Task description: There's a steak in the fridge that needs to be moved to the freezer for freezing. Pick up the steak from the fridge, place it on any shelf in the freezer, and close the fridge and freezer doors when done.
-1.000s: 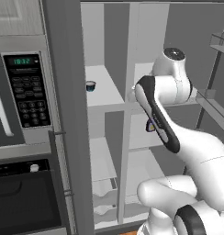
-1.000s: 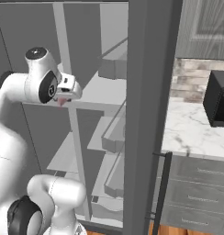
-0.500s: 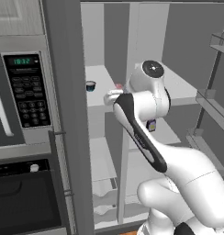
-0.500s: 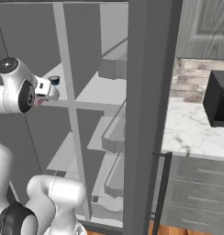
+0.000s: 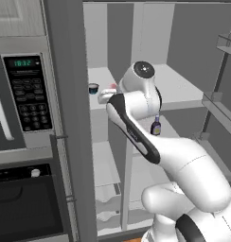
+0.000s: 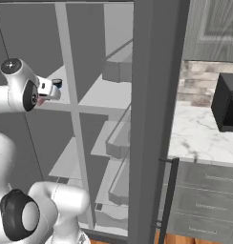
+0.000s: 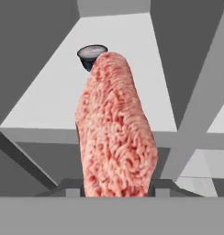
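Note:
My gripper is shut on the steak, a pinkish-red lump that stands up between the jaws in the hand view. In the left base view the gripper hangs at the front of the freezer's upper shelf, and a bit of the steak peeks out beside the wrist. The steak is held above the shelf, not resting on it. The fridge lies to the right behind my arm. Both doors stand open: the freezer door at the left, the fridge door at the right.
A small dark cup with a black rim stands on the same freezer shelf, just behind the steak. A purple-blue bottle sits lower in the fridge. A microwave and a black oven are left of the freezer door.
My arm has swung left, out of the fridge compartment and across to the freezer's upper shelf, carrying the steak with it. The gripper stayed shut.

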Motion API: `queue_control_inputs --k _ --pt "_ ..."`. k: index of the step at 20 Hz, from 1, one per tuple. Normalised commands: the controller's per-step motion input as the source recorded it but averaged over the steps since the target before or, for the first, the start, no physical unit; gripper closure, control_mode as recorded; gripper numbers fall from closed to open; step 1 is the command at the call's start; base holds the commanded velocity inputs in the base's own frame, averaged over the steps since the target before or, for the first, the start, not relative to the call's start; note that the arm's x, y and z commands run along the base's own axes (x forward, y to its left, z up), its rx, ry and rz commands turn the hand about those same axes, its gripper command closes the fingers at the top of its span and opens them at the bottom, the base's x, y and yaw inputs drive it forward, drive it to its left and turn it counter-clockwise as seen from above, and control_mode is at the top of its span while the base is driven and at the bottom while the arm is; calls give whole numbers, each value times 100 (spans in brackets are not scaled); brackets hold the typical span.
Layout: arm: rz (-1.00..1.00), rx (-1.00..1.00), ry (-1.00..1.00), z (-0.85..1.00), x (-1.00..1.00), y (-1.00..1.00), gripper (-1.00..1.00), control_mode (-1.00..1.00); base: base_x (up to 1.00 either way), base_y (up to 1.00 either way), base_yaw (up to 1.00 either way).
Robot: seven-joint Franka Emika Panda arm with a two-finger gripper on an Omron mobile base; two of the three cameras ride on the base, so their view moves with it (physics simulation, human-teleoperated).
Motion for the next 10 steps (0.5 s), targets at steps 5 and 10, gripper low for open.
queue_control_inputs --k 5,10 --pt "-2 -9 14 0 63 43 100 -100 0 0 0" --pt "-1 -2 12 -1 53 8 100 -100 0 0 0"
